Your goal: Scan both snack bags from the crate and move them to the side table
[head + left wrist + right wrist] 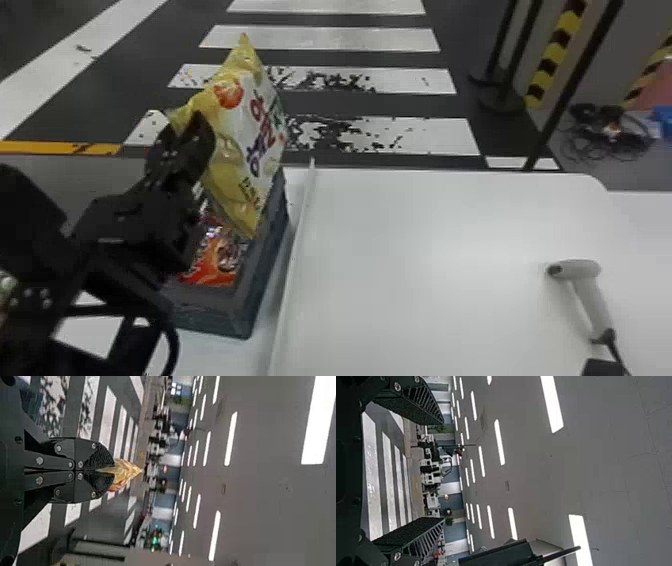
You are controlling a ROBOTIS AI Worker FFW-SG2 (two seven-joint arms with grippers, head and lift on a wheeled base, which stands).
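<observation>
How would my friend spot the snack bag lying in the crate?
Beside the left edge of the big white tabletop stands a dark grey crate. Inside lies the bag, shiny, with a flame-like orange and red front, unlike the yellow-and-white bag held up over the crate in the robot's left hand.

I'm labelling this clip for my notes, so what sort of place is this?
Probably a large indoor test hall or robotics lab: rows of ceiling lights, crosswalk-like floor stripes, and a handheld scanner on a white tabletop.
</observation>
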